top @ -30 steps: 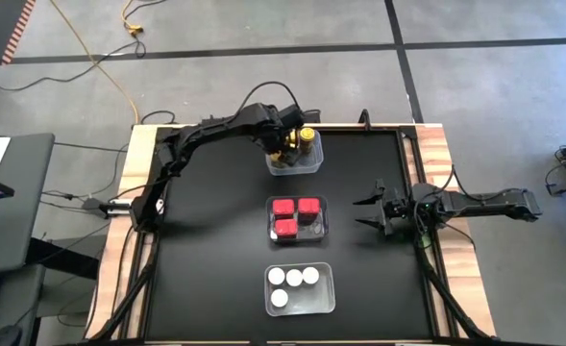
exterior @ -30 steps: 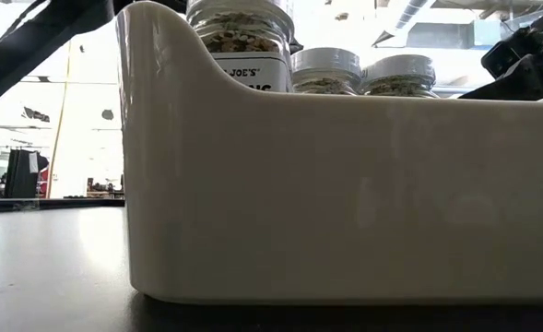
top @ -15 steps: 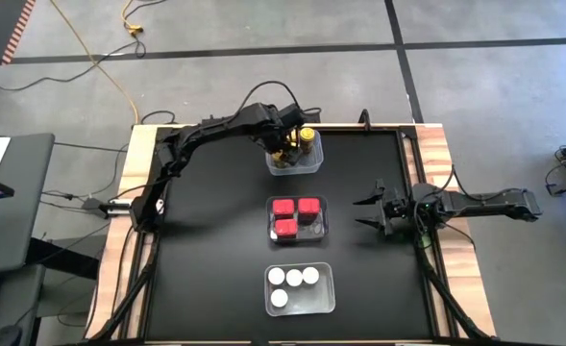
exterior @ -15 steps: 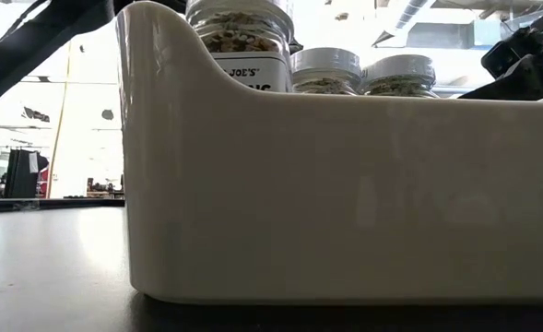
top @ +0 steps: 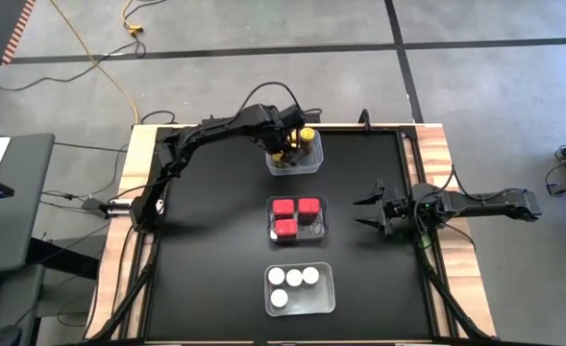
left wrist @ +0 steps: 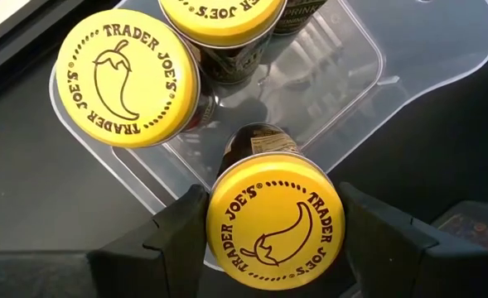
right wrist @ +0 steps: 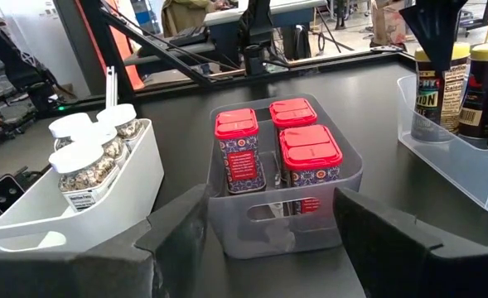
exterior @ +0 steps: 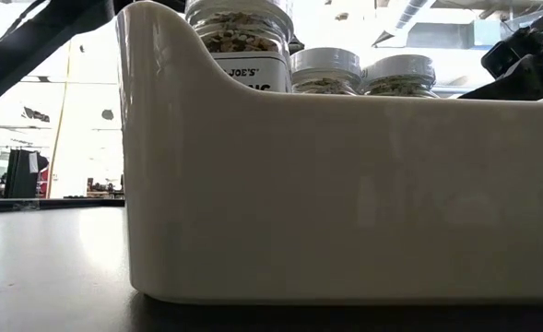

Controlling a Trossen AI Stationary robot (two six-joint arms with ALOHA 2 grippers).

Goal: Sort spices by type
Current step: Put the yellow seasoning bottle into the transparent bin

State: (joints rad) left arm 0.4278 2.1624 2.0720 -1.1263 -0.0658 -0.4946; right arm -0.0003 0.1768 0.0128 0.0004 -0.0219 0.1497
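Fingers of our left gripper [left wrist: 272, 228] press both sides of a yellow-capped jar [left wrist: 275, 223], which we hold upright, long axis vertical and cap up, low inside the clear tub [left wrist: 368, 83], so it can stand beside the three other yellow-capped jars [left wrist: 128, 79] already there. Farther off, red tins [top: 296, 216] fill the middle tub and white-capped jars [top: 293, 280] the white one. Our right gripper [top: 370, 212] waits near the table's right edge, parted and empty.

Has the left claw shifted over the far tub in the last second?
No. The left claw sits at the same spot over the far tub, shut on a yellow-capped jar.
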